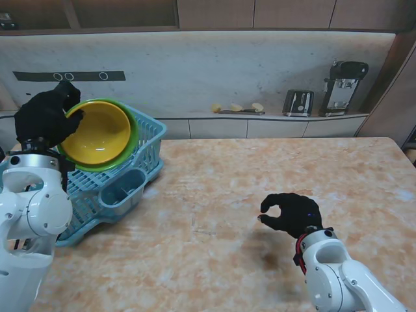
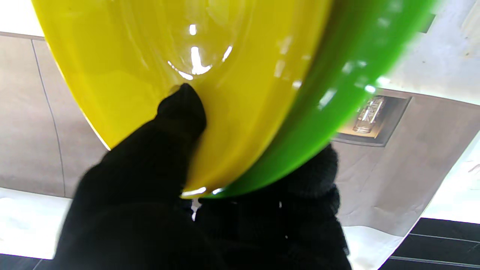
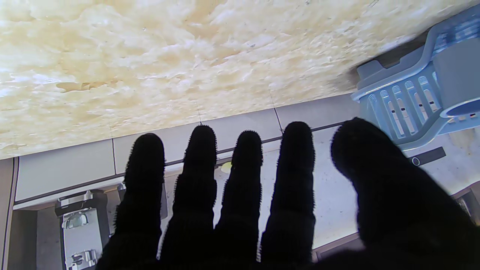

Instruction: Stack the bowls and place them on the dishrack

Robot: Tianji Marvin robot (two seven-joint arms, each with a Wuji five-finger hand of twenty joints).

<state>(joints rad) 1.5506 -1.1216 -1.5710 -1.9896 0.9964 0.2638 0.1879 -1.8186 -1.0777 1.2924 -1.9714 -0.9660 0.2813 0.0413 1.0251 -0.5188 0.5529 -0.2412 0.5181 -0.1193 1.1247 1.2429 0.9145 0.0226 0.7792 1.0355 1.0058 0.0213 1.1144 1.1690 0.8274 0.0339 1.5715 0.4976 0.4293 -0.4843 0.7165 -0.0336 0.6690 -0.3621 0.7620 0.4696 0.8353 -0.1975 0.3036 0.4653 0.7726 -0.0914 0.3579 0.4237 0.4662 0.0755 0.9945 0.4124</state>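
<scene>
Item: yellow bowl [image 1: 101, 133] nested in green bowl [image 1: 133, 130], tilted over dishrack [image 1: 146, 153] at my ten o'clock, pinched by left hand [image 1: 45, 117]. Right hand [image 1: 292, 213] at five o'clock, empty, fingers loosely curled apart.

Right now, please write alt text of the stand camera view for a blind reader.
The left hand holds a yellow bowl nested in a green bowl, tilted over a blue dishrack. The right hand hovers empty over the table.

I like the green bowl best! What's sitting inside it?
A yellow bowl sits nested inside the green bowl, and the left hand grips both rims over the dish rack. The yellow bowl looks empty. It hides the green bowl's inside.
</scene>
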